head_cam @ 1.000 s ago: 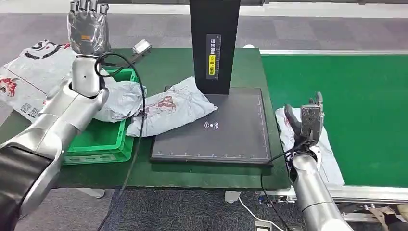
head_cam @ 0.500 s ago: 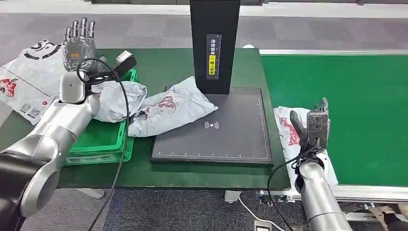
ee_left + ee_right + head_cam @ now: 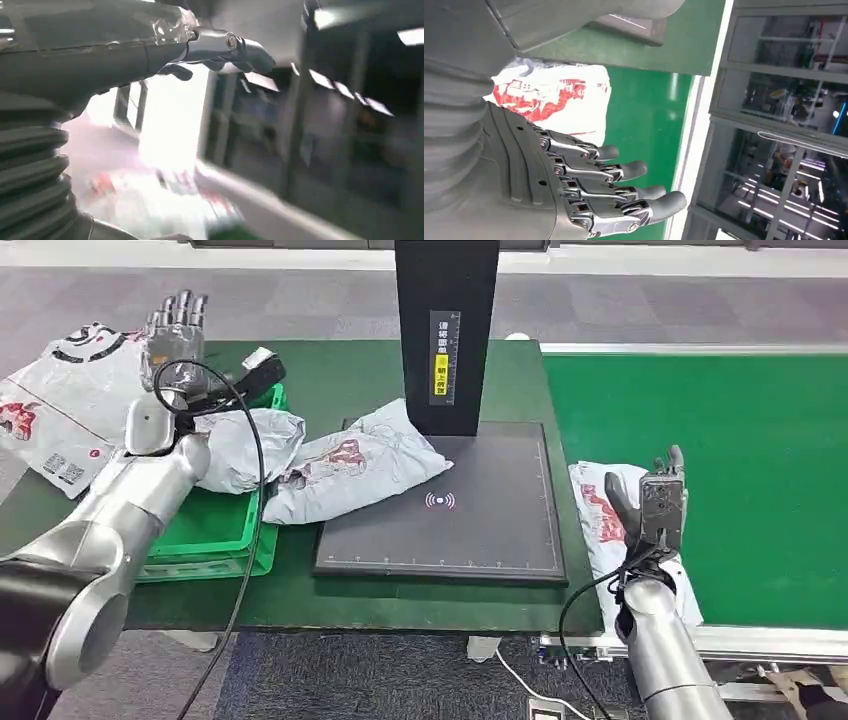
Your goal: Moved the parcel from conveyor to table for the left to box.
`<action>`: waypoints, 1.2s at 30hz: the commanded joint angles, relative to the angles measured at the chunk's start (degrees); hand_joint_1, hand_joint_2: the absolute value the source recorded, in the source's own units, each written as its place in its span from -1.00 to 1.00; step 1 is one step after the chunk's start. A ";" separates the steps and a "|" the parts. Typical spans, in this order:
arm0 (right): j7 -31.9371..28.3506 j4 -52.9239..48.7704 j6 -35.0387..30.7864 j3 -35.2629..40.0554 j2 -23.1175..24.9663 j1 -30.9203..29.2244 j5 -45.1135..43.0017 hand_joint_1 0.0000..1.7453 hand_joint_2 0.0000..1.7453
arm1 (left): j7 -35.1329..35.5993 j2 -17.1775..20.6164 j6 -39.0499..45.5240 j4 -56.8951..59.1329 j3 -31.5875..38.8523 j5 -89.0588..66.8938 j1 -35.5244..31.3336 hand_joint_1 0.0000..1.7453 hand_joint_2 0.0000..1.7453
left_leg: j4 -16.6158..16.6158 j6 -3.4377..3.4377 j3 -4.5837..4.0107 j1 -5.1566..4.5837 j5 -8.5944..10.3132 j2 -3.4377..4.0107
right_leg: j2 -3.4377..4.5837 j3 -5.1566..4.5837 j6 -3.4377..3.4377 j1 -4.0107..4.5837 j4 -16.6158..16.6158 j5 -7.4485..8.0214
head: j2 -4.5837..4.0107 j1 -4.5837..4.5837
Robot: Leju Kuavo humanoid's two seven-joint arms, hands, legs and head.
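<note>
Head view shows the green conveyor belt (image 3: 740,470) on the right and, butted against it, the green-topped table (image 3: 340,390) carrying a dark scanning platform (image 3: 480,530) with its black upright column (image 3: 447,330). At the table's left edge sits a green plastic crate (image 3: 215,535) with a crumpled grey bag (image 3: 245,445) resting on its rim, and a grey mailer with red print (image 3: 350,465) lies half on the platform beside it; a large printed bag lies over the table's back left corner beyond. The parcel to be moved, a white poly bag with red print (image 3: 605,520), lies at the belt's near left edge, close to the table. The right hand (image 3: 655,505) stands over it with fingers straight and spread, thumb apart, holding nothing; the right wrist view confirms the extended fingers (image 3: 624,170) with the white parcel (image 3: 559,100) just beyond them. Over the last second this hand has drifted slightly right and lower along the parcel, then nearly stopped, which suggests it is settling for a grasp not yet made. The left hand (image 3: 172,335) is raised above the far left of the table, fingers spread and empty; it has come down and swung left from a higher pose, likely clearing away after dropping the grey bag at the crate. The left wrist view is blurred. The transfer from belt to table has not begun.
</note>
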 commanded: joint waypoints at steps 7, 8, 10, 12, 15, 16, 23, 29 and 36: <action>2.96 -2.05 2.44 0.50 0.80 -0.39 3.07 -1.00 1.00 | -10.87 -17.07 -18.12 2.98 12.64 16.22 9.14 -1.00 1.00 | -0.08 0.13 0.16 -0.03 -0.08 -0.31 | -0.17 0.34 0.02 -0.09 -0.19 -0.06 | 0.02 0.00; 3.75 -0.85 2.81 0.97 1.37 -2.04 3.49 -1.00 1.00 | -10.97 -19.82 -16.29 2.56 13.11 17.05 11.20 -1.00 1.00 | -0.05 0.12 0.07 -0.08 -0.07 -0.28 | -0.18 0.23 0.02 -0.14 -0.13 -0.04 | 0.00 0.00; 3.68 2.95 2.86 1.55 2.41 -5.15 4.04 -1.00 1.00 | -11.58 -21.86 -12.58 3.17 11.40 16.62 12.88 -1.00 1.00 | -0.10 0.16 0.13 -0.15 -0.07 -0.25 | -0.18 0.24 0.03 -0.21 -0.15 -0.04 | 0.00 0.00; 3.01 4.62 2.59 1.61 2.85 -6.14 4.05 -1.00 1.00 | -12.19 -21.67 -11.57 3.28 10.58 16.81 12.93 -1.00 1.00 | -0.03 0.16 0.05 -0.22 -0.12 -0.12 | -0.06 0.14 0.03 -0.20 -0.10 -0.01 | 0.00 0.02; 2.52 5.69 2.36 1.54 3.17 -6.61 3.93 -1.00 1.00 | -12.96 -21.05 -12.57 3.13 9.40 16.45 12.61 -1.00 1.00 | -0.02 0.17 0.07 -0.14 -0.12 -0.15 | -0.05 0.22 0.07 -0.10 -0.17 -0.03 | 0.00 0.00; 2.45 5.76 2.33 1.53 3.14 -6.57 3.92 -1.00 1.00 | -12.91 -20.96 -12.74 3.11 9.40 16.50 12.47 -1.00 1.00 | -0.02 0.18 0.02 -0.15 -0.11 -0.13 | -0.06 0.17 0.07 -0.10 -0.14 -0.03 | 0.00 0.02; 2.24 5.82 2.41 1.50 3.03 -6.46 3.85 -1.00 1.00 | -12.83 -20.82 -12.83 3.08 9.03 16.34 12.41 -1.00 1.00 | -0.06 0.16 0.13 -0.13 -0.14 -0.09 | 0.04 0.25 0.04 -0.08 -0.16 -0.05 | 0.02 0.02; 0.93 7.05 2.57 1.13 3.07 -7.20 3.14 -1.00 1.00 | -10.56 -22.33 -16.00 4.05 0.80 10.60 12.07 -1.00 1.00 | -0.03 0.18 0.09 -0.11 -0.13 -0.16 | -0.03 0.24 0.08 -0.09 -0.16 -0.05 | 0.02 0.02; -1.36 10.83 3.67 1.75 2.73 -9.71 1.40 -1.00 1.00 | 9.81 -22.36 -32.02 6.78 -19.55 -8.82 11.26 -1.00 1.00 | 0.01 0.20 0.02 -0.12 -0.12 -0.15 | -0.06 0.17 0.07 -0.17 -0.10 -0.05 | 0.00 0.02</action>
